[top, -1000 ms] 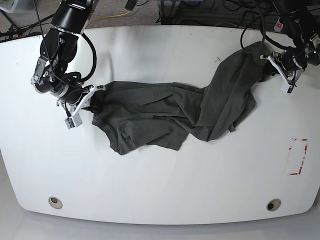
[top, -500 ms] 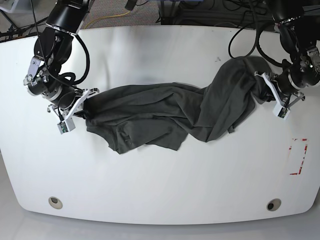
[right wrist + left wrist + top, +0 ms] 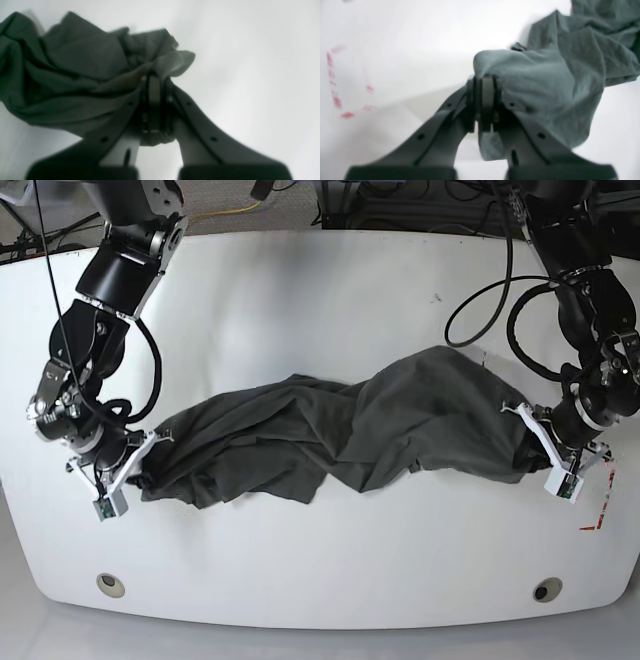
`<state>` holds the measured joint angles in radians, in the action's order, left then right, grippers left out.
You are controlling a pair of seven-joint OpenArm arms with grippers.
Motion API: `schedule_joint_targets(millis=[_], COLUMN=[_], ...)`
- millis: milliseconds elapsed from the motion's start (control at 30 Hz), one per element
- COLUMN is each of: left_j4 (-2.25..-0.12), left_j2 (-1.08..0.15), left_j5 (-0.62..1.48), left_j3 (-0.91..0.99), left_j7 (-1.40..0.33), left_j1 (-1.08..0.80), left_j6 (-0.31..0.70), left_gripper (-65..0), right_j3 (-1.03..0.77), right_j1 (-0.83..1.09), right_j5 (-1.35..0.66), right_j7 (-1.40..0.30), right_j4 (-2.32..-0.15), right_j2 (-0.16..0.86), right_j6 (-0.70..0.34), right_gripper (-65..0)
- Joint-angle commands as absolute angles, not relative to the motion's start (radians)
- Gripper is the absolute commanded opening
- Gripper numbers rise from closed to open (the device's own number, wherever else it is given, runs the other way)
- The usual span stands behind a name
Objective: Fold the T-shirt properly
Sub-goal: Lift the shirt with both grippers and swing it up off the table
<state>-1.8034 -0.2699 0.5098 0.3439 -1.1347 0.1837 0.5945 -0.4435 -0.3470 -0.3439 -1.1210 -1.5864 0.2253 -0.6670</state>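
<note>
T-shirt point(image 3: 340, 435): dark grey-green, slung between the two grippers across the near half of the table point(image 3: 320, 300); bunched and twisted along its length, not spread flat
Left gripper point(image 3: 483, 82): jaws pressed together on a pinch of fabric at one end of the garment; a small flap of cloth hangs out below the fingers point(image 3: 488, 105)
Right gripper point(image 3: 153, 77): jaws likewise clamped on a gathered edge at the opposite end; the rest of the cloth trails away to its left in the wrist view
Reason for the hold: judged to be a two-ended grip meant to draw the garment out lengthwise, so the folds can drop out before any fold is made
Fabric condition: deep creases and an overlapped fold between the grippers, slack in the middle; which edge each gripper holds cannot be told
Red tape mark point(image 3: 600, 500): just beside the left gripper, on its outer side, clear of the cloth
Table holes point(image 3: 111, 584): nearer the front edge than either gripper, well apart from the garment
Stage: judged early; flattening not yet achieved, no fold laid
Risk: the soft cloth may stay twisted unless the ends are spread wider
</note>
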Motion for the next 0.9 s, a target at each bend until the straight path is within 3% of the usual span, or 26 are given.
schedule_joint_targets(millis=[0, 433, 867], left_j4=[-1.868, -1.888, -1.874], left_j2=[-0.283, -0.291, -0.366], left_j5=[0.526, 0.526, 0.484], left_j3=[0.351, 0.401, 0.418], left_j7=[-1.109, -1.113, -1.115], left_j1=[0.231, 0.417, 0.697], left_j6=[0.590, 0.590, 0.576], left_gripper=[-64.9, -64.9, -64.9], right_j3=[-0.446, -0.266, -0.117], right_j1=[-0.420, -0.690, -1.044], right_j5=[-0.357, -0.344, -0.352], right_j7=[-1.095, -1.093, -1.092], right_j4=[-1.584, -1.537, -1.346], right_j2=[0.269, 0.364, 0.453], right_j6=[-0.670, -0.670, -0.670], right_gripper=[-65.0, -65.0, -65.0])
